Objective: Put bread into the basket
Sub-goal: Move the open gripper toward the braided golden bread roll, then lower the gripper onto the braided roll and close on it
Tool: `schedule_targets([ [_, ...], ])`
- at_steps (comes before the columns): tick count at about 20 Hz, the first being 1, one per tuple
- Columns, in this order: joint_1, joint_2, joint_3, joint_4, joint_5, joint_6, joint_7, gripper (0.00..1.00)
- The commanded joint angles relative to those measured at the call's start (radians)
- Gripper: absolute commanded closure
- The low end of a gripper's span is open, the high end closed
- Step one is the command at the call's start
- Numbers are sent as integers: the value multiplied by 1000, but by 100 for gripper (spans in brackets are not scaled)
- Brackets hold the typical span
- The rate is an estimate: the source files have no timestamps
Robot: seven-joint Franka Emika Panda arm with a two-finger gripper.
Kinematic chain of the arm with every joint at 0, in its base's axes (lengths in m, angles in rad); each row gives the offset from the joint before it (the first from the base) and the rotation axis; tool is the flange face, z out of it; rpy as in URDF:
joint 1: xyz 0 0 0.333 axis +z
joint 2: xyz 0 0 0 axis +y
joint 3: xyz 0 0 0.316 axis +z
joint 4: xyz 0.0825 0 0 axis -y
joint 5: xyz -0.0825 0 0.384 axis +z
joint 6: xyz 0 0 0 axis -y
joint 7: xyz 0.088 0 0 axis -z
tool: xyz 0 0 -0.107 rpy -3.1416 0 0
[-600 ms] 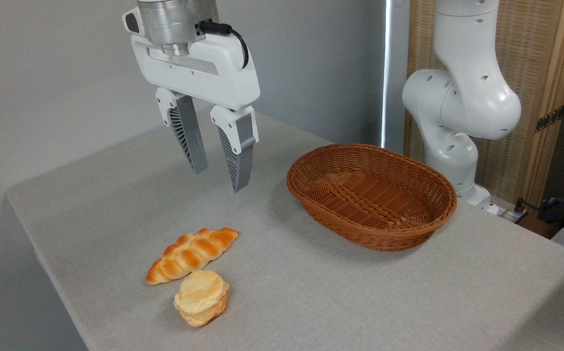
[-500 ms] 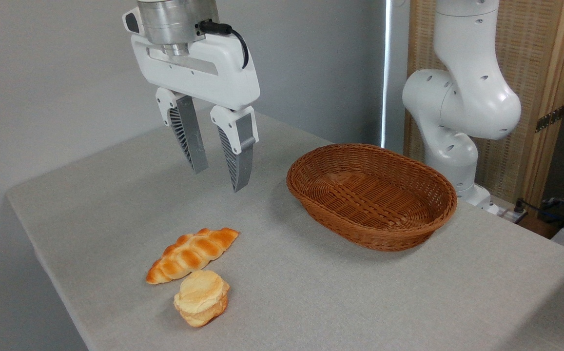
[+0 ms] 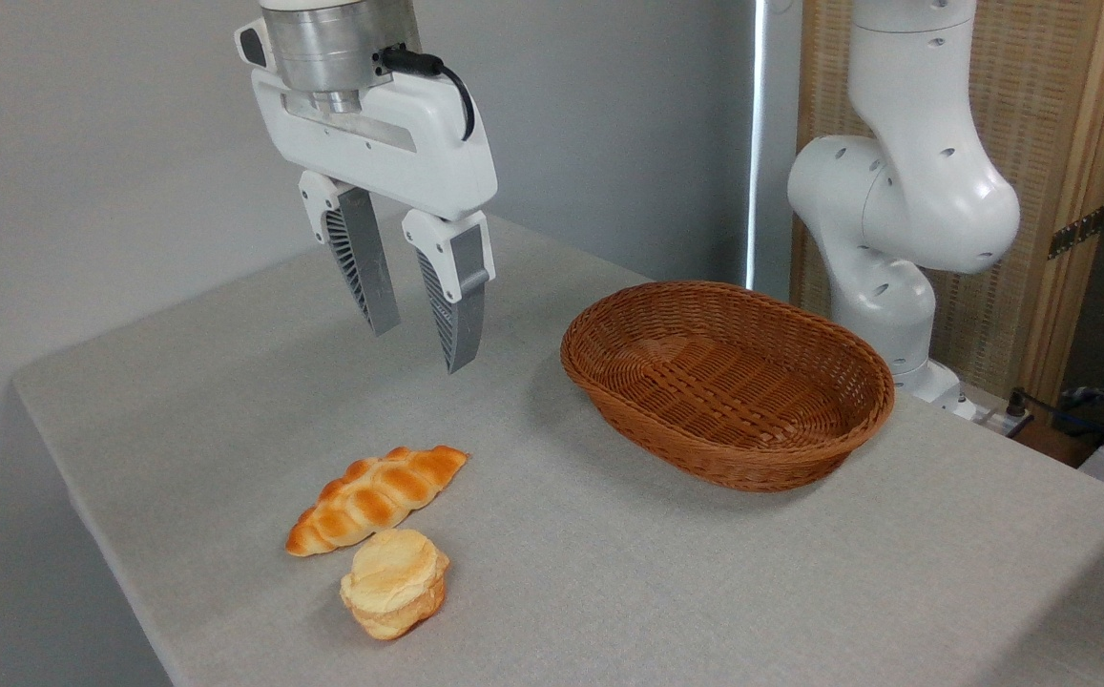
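Since the earlier frames the gripper [image 3: 415, 351] has shifted slightly to the left; the bread, bun and basket are unchanged in position. The bread [image 3: 376, 498] lies flat on the grey counter [image 3: 609, 582], in the front left area, angled with one pointed end toward the lower left and the other toward the upper right. A small round pale bun [image 3: 395, 582] sits just in front of it, touching or nearly touching the loaf's lower edge. The gripper hangs in the air above and behind the bread, clear of it, its two ribbed fingers [image 3: 364, 277] spread apart and holding nothing. The basket [image 3: 828, 444] stands on the counter well to the right, empty, with the arm's base column behind it.
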Motion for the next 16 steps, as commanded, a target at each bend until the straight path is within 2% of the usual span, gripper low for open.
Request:
schedule_targets([
  [1,-1,-1,-3,-3,-13,28,-1,0],
  [5,-1,-13,-35,-118,-14,163,-7,0],
  [9,8,-13,-101,-208,-27,271,-8,0],
  [14,8,-5,-133,-323,-117,453,-43,0],
  [16,8,1,-135,-363,-125,507,-50,0],
])
